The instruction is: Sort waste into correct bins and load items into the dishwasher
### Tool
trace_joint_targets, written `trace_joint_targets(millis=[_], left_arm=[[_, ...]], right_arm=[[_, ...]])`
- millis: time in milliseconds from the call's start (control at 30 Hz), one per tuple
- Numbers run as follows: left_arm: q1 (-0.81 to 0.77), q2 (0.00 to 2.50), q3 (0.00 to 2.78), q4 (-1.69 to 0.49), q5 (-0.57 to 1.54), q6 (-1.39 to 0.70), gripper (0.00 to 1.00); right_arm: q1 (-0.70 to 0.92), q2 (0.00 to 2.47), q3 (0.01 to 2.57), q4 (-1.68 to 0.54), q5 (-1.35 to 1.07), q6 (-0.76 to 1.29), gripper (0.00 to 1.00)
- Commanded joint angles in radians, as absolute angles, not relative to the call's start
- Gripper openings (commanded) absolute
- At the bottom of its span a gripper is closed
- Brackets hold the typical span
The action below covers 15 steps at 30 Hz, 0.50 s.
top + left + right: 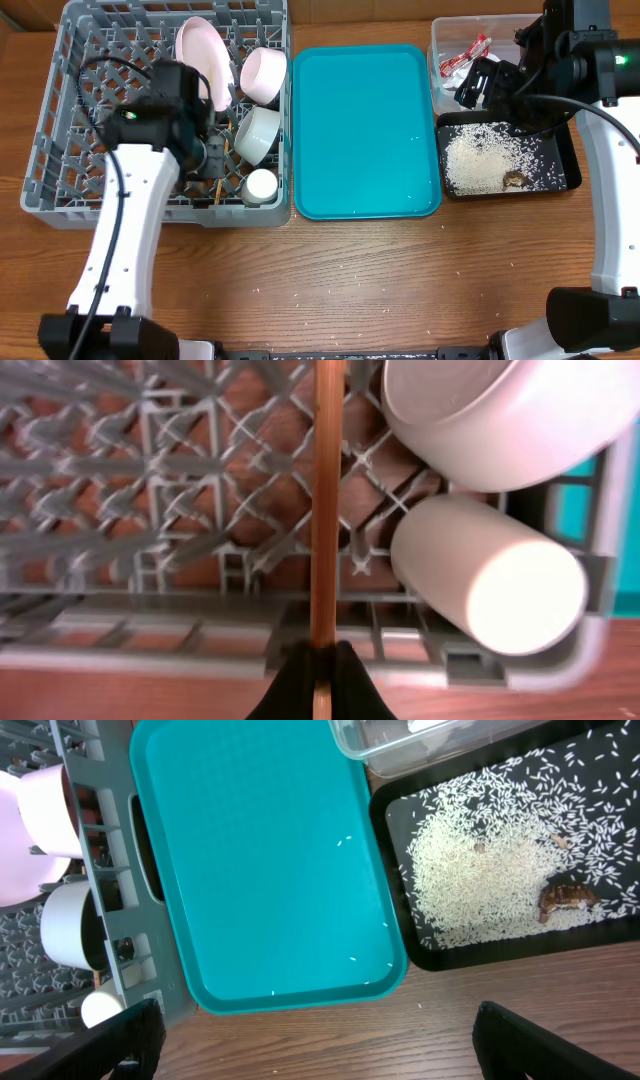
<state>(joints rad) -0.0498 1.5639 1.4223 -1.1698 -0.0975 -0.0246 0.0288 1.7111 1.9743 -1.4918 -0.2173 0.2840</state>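
Left gripper (320, 678) clamped on a thin wooden chopstick (322, 510), possibly the pair, over the large grey plastic dish rack's (150, 540) near-right corner. Right gripper (320, 1035) spread wide, empty, by the shallow black rectangular tray (560, 150).

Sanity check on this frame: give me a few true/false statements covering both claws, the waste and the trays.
1. The left claw grips a wooden chopstick over the grey rack. True.
2. The rice pile lies on the teal tray. False: it lies in the black tray; the teal tray holds only a few stray grains.
3. The red-and-white wrapper is in the clear tub. True.
4. The right claw holds the brown lump. False: the claw is open and empty, and the lump lies in the black tray beside the rice.
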Motion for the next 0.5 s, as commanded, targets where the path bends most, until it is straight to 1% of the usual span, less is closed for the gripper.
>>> trace_joint_targets(millis=[0, 233, 400, 433, 467], left_arm=[[-0.045, 1.565, 1.323, -1.08, -0.11, 0.031, 0.04], [-0.044, 1.566, 1.216, -0.941, -0.142, 0.023, 0.04], [-0.044, 1.568, 1.175, -0.913, -0.15, -0.005, 0.04], [-0.044, 1.569, 1.173, -0.914, -0.154, -0.015, 0.06], [-0.044, 1.57, 1.172, -0.915, -0.163, -0.031, 0.15]], right_arm=[[0.033, 1.702, 1.97, -1.487, -0.21, 0.28, 1.0], [0.033, 1.702, 1.97, -1.487, -0.21, 0.28, 1.0], [0.033, 1.702, 1.97, -1.487, -0.21, 0.28, 1.0], [0.033, 1.702, 1.97, -1.487, -0.21, 0.28, 1.0], [0.033, 1.702, 1.97, -1.487, -0.21, 0.28, 1.0]])
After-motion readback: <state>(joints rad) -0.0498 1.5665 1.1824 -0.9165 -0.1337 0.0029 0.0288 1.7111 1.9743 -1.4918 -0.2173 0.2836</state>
